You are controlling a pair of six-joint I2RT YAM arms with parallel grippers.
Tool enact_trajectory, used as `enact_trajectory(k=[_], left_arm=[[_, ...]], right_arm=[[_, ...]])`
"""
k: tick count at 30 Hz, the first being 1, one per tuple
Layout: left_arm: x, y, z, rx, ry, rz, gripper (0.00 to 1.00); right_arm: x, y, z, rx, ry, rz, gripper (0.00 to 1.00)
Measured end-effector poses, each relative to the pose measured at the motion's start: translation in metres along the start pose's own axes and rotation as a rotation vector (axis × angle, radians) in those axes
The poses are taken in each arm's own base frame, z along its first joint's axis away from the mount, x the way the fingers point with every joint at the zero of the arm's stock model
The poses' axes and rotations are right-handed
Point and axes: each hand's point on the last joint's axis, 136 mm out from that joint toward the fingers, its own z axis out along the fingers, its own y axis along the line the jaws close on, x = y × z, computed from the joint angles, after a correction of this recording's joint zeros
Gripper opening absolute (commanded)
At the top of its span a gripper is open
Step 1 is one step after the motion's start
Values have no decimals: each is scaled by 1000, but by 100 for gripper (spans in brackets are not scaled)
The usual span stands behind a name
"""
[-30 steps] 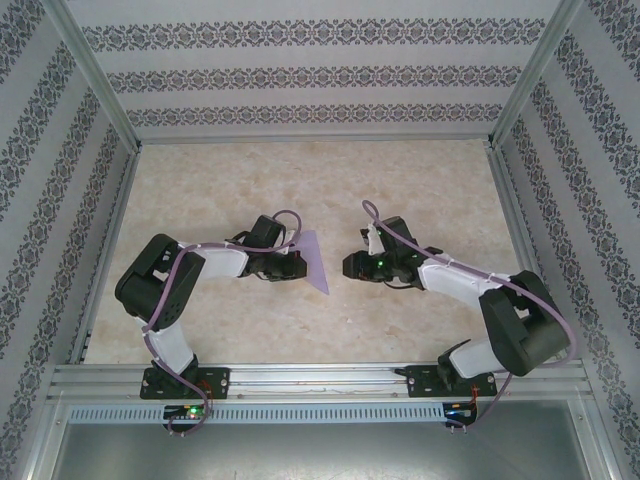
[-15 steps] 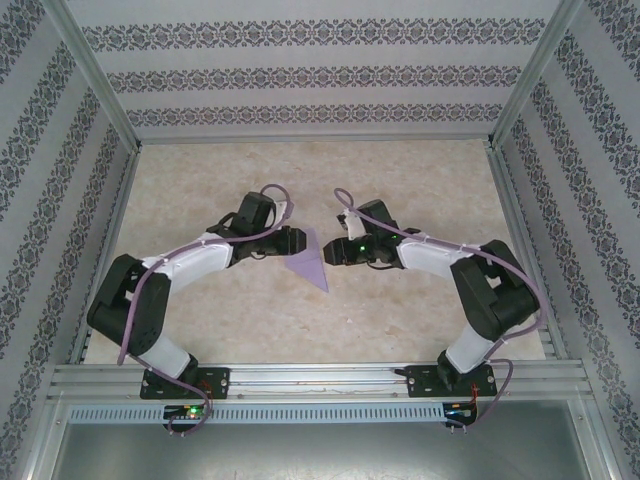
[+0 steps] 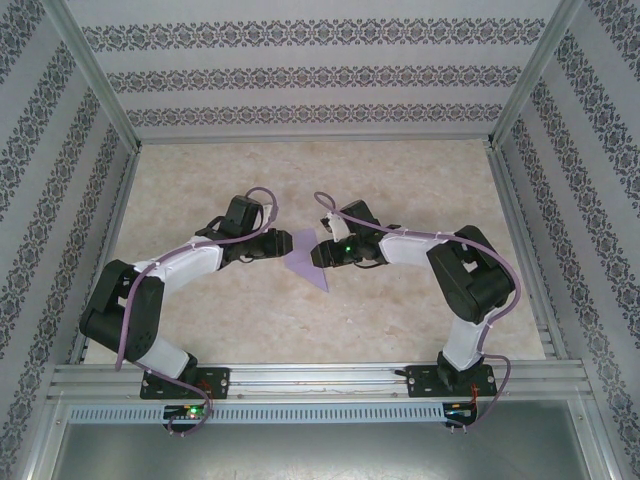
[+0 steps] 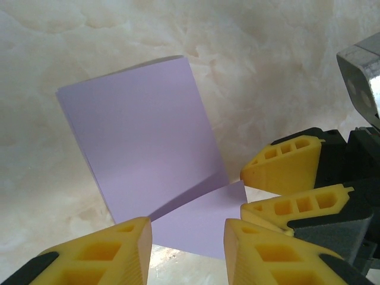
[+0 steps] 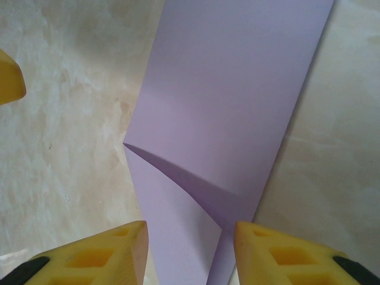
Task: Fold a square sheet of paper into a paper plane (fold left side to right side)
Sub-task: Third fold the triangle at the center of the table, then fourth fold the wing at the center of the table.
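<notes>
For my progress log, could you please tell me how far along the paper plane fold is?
Done: the light-purple sheet of paper is already folded over, with one crease showing. In hand: the left gripper and right gripper stand open at opposite sides of it. Left: nose and wing folds; no dart yet.

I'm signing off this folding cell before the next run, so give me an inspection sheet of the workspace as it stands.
Surface: beige marbled table.
Job's things: square sheet of paper, lilac, creased and partly folded, lying between the two tools.
Clutter: nothing seen.
Tools: left tool open, fingers either side of the paper's near edge; right tool open, facing it across the paper.
Cables: purple cable looped along each arm, clear of the paper.
Surroundings: patterned walls; aluminium frame.
</notes>
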Motion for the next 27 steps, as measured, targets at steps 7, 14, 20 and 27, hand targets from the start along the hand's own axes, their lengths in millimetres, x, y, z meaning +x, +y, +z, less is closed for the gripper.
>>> enact_trajectory(k=[7,14,20,27], left_arm=[[-2,7,-2,-7,-4,-19,37],[2,15,-2,-2,7,-57,44],[6,21,-3,24,16,-111,46],[5,14,7,107,38,-163,46]], right_arm=[[6,-3,8,-17,26,17,29],[1,0,6,-36,2,23,1],[-8,2,-12,-71,-72,43,0],[-11,4,-19,-126,-121,80,0]])
